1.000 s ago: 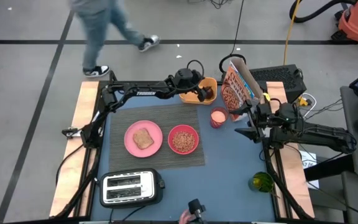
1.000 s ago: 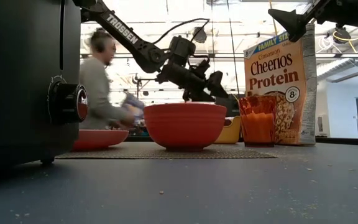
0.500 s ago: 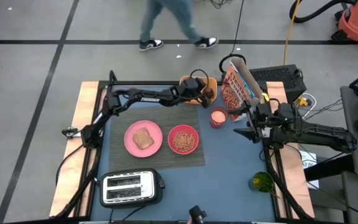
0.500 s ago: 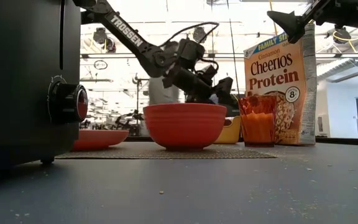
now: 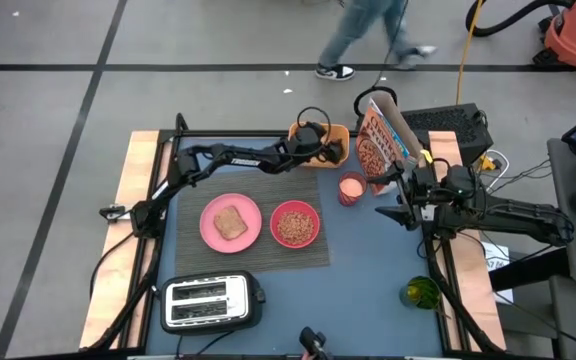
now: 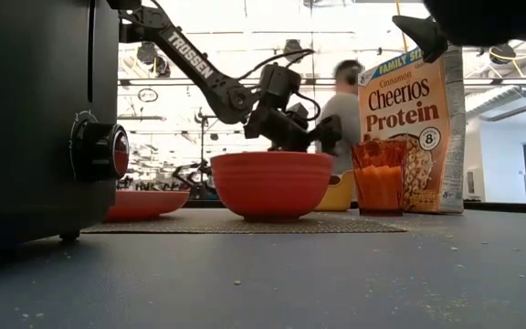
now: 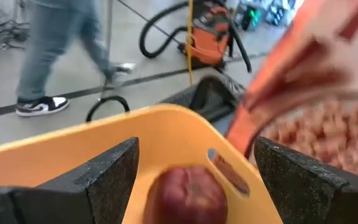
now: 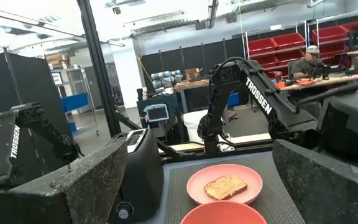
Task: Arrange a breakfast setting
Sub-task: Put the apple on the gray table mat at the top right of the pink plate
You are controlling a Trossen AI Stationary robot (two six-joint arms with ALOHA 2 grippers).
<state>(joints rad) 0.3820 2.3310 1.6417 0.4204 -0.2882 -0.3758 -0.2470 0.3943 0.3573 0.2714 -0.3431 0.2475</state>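
- So the left pincer (image 5: 330, 150) hangs over the small yellow plastic bin (image 5: 334, 133) at the far edge of the surface, fingers spread wide on either side of the small dark red fruit (image 7: 185, 194), not gripping anything.
- Grey woven rectangular placemat (image 5: 208, 255) already carries the flat pink plate (image 5: 211, 232) with the brown toast slice (image 5: 231, 222), plus the pink bowl (image 5: 295, 224) beside it.
- Looks like the fruit-fetching step: next it'd need to drop lower and close on it.
- Right pincer (image 5: 400, 197) waits spread apart near the cereal box (image 5: 377, 148).

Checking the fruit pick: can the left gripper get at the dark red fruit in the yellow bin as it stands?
Probably yes. The left gripper is open, fingers either side of the dark red fruit, which lies in the open-topped yellow bin. Nothing covers it.
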